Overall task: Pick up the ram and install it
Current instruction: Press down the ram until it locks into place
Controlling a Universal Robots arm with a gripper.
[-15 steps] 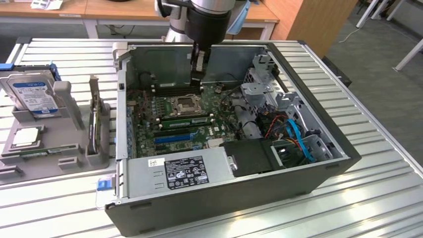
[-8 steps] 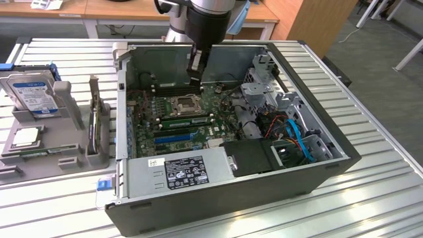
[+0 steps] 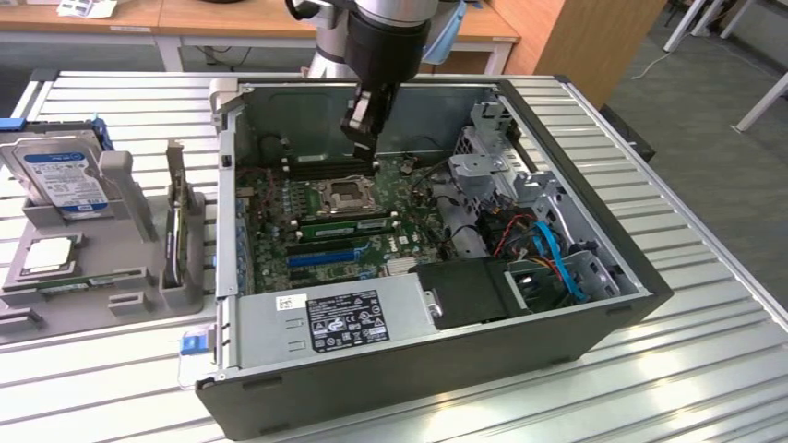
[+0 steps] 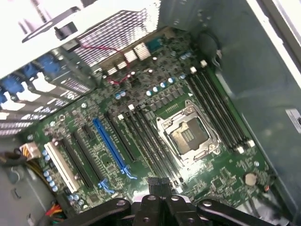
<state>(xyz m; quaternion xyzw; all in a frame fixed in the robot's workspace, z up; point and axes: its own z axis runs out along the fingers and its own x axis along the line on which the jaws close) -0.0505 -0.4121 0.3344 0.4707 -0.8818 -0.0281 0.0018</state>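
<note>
Gripper (image 3: 358,148) jaws shut, nothing visibly held, over motherboard (image 4: 155,141) memory slots (image 4: 218,110); risk: dropping lower could scrape open CPU socket (image 4: 187,136) beside them.

Ribbed bare-metal table (image 3: 689,360); matt grey steel case (image 3: 407,392); glossy green motherboard (image 4: 225,165).

A lab or workshop: slatted metal bench (image 3: 111,388), opened computer case (image 3: 431,369), wooden desks (image 3: 246,18)

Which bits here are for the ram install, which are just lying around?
Job: gripper, shut, above the memory slots; ram, apparently the green stick in the grey tray.
Lying about: hard drive; processor chip.
</note>
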